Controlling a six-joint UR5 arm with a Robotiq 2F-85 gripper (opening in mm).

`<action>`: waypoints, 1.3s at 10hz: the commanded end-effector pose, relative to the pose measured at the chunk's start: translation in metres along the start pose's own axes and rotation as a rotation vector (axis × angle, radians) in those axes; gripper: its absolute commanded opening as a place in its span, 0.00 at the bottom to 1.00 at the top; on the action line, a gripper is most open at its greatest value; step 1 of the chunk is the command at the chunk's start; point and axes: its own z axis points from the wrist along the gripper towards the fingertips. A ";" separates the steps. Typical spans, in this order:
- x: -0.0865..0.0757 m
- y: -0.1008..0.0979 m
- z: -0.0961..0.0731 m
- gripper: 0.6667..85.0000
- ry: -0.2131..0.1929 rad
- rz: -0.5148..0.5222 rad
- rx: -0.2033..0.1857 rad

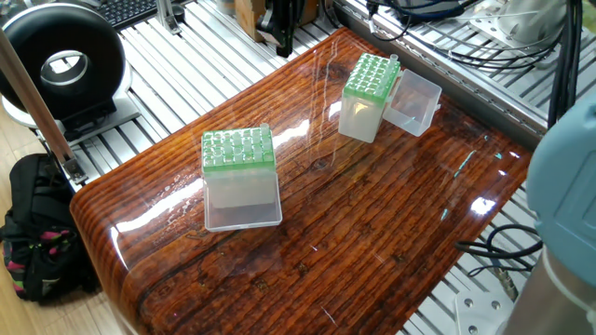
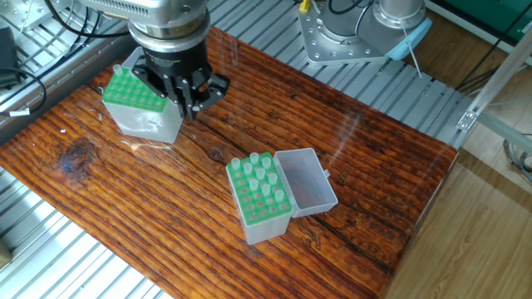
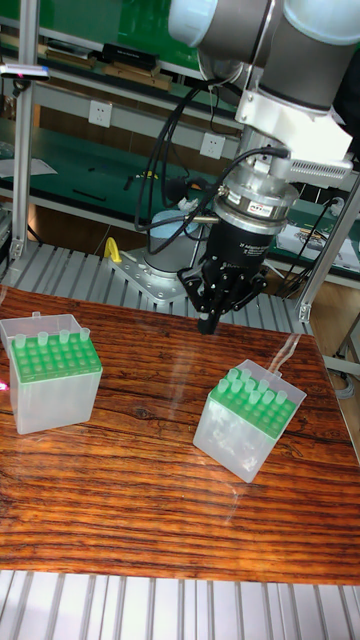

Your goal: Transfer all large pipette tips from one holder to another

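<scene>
Two clear holders with green tops stand on the wooden table. In the other fixed view, one holder (image 2: 141,104) is at the back left. A second holder (image 2: 262,203) stands mid-table with its lid (image 2: 303,178) open, and whitish large pipette tips (image 2: 256,173) stick up from it. My gripper (image 2: 188,110) hangs just right of the back-left holder, fingers together, with nothing visible between them. The tall fixed view shows the gripper (image 3: 210,322) above the table between the left holder (image 3: 50,385) and the right holder (image 3: 245,425). In one fixed view, both holders (image 1: 240,177) (image 1: 365,88) show, and the gripper's fingers are at the top edge.
The arm's blurred body (image 1: 563,186) fills the right edge. A black round device (image 1: 60,65) and a black bag (image 1: 37,242) lie off the table's left end. The robot base (image 2: 366,33) sits behind the table, and cables (image 1: 503,256) trail beside it.
</scene>
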 end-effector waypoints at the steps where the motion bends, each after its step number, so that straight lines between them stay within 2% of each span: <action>1: 0.009 0.000 0.000 0.14 0.036 -0.076 -0.004; 2: 0.009 -0.007 -0.001 0.15 0.035 -0.160 0.023; 3: 0.005 -0.007 0.000 0.18 0.022 -0.217 0.024; 4: 0.002 0.002 0.000 0.21 0.007 -0.262 -0.010; 5: 0.002 0.004 0.000 0.23 0.006 -0.291 -0.016; 6: 0.000 0.017 0.006 0.24 0.018 -0.305 -0.032; 7: -0.013 0.048 0.012 0.24 0.017 -0.284 -0.067; 9: -0.048 0.115 0.021 0.24 -0.006 -0.215 -0.080; 10: -0.055 0.147 0.025 0.23 -0.005 -0.191 -0.074; 11: -0.056 0.167 0.029 0.23 -0.005 -0.182 -0.074; 13: -0.046 0.204 0.039 0.23 -0.002 -0.180 -0.122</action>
